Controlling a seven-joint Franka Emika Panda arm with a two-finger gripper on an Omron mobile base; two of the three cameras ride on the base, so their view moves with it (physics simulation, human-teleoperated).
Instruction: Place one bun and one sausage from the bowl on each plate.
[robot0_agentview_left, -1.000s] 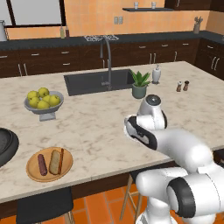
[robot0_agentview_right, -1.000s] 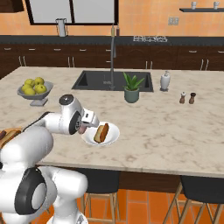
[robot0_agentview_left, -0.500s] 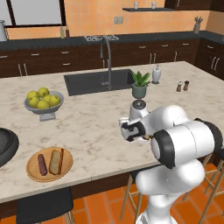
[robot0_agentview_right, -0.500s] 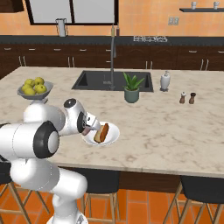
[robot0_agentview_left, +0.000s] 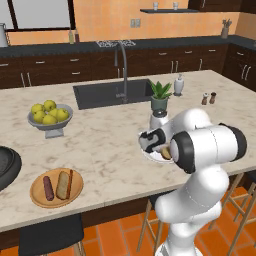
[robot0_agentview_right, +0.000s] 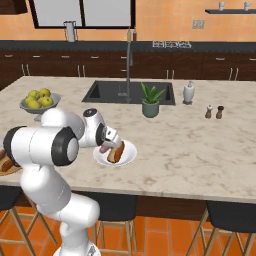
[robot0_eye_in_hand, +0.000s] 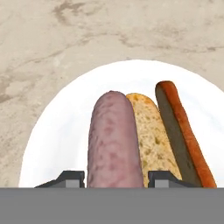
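My gripper (robot0_eye_in_hand: 114, 177) is shut on the pinkish sausage (robot0_eye_in_hand: 114, 140), holding it low over the white plate (robot0_eye_in_hand: 61, 131). A golden-brown bun (robot0_eye_in_hand: 151, 135) lies on that plate just right of the sausage. From the right base view the gripper (robot0_agentview_right: 106, 145) hangs at the plate's (robot0_agentview_right: 126, 159) left side, next to the bun (robot0_agentview_right: 119, 151). The tan wood plate (robot0_agentview_left: 37, 197) at the counter's front left carries a dark sausage (robot0_agentview_left: 48, 188) and a bun (robot0_agentview_left: 63, 184). The dark bowl (robot0_agentview_left: 6, 167) shows at the left edge.
A pale grey bowl of yellow-green fruit (robot0_agentview_left: 50, 117) stands behind the wood plate. A sink (robot0_agentview_left: 107, 95) with a tall tap, a potted plant (robot0_agentview_left: 160, 97), a soap dispenser (robot0_agentview_left: 178, 85) and two shakers (robot0_agentview_left: 208, 98) lie further back. Stools stand below the counter's front edge.
The arm's elbow has swung up and round over the counter's edge. The gripper has stayed over the white plate with the sausage in it, shifting only a little.
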